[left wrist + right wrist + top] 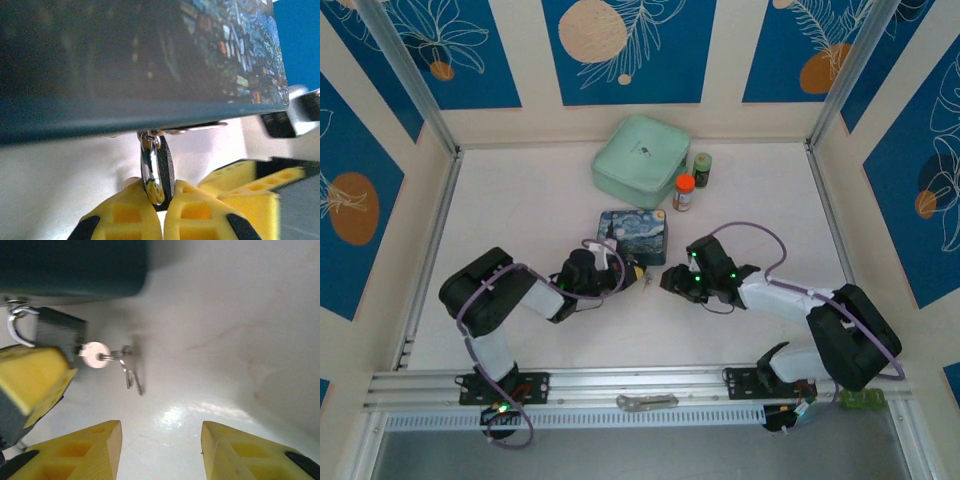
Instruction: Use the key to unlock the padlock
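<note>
Padlock sits close to the middle of the desk, at the near side of the painted blue tin, with its thin silvery shackle hooked through a small fitting under the tin's edge. The left tool is shut right at it, its yellow fingers together beside the dark body. The key has its round head right against the end of the padlock body that faces the right tool, and from it a small ring with thinner splayed metal pieces trails onto the desk. The right tool hovers just beside the key with its jaws parted and nothing between them. Toward the far edge of the desk lie a mint-green pouch and two small bottles.
</note>
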`<state>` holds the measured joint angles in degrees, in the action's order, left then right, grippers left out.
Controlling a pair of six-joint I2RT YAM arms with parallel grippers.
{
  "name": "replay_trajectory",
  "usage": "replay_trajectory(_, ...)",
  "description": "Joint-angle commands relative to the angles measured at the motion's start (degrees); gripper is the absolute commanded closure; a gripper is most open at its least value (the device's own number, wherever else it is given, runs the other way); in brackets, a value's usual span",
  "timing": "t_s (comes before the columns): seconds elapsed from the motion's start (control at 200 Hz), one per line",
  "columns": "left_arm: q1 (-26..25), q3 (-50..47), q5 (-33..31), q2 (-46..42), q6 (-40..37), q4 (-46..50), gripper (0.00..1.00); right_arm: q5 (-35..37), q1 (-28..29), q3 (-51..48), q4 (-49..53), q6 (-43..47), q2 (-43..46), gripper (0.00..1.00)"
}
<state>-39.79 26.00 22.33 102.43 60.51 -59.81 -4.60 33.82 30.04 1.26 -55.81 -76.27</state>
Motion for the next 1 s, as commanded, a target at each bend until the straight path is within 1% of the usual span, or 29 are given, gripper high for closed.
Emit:
replay_trajectory(0.0, -0.9, -1.1, 4.1, 3.3, 9.7, -7.8, 1.00, -6.9, -1.4, -1.1, -10.3, -7.6, 0.7, 0.55)
replay_trajectory(0.07, -0.9, -1.2, 4.4, 4.8, 12.0, -11.6, 1.00, -8.1, -1.6, -1.4, -13.2, -8.6, -0.3, 0.55)
replay_trajectory(0.23, -1.1, -1.9, 3.7, 6.5, 13.9, -15.0, 1.00, -8.6, -2.2, -5.4, -26.1, -14.7, -1.8, 0.59)
replay_trajectory(0.31, -1.3, -2.1, 3.4, 6.4, 14.3, -15.5, 1.00, -8.4, -2.3, -5.5, -27.8, -15.9, -3.0, 0.60)
replay_trajectory(0.405, -1.4, -2.0, 3.5, 6.3, 14.6, -16.1, 1.00, -8.1, -2.4, -5.6, -31.0, -17.5, -4.7, 0.64)
replay_trajectory(0.64, -1.9, -1.3, 3.5, 6.5, 15.6, -17.1, 1.00, -8.9, -2.5, -5.3, -38.0, -20.7, -9.4, 0.69)
replay_trajectory(0.735, -2.0, -1.4, 3.4, 6.8, 16.3, -18.2, 1.00, -8.8, -2.7, -5.3, -39.2, -21.1, -10.2, 0.75)
replay_trajectory(0.85, -2.1, -1.4, 3.4, 7.0, 17.0, -19.1, 1.00, -8.5, -2.9, -5.6, -41.0, -21.8, -10.7, 0.84)
replay_trajectory(0.965, -2.2, -1.2, 3.5, 7.4, 17.5, -20.5, 1.00, -8.7, -3.3, -5.7, -41.9, -23.6, -11.0, 1.00)
replay_trajectory(0.995, -2.2, -1.1, 3.6, 7.6, 17.6, -20.9, 1.00, -9.2, -3.5, -5.6, -42.0, -24.8, -11.1, 1.00)
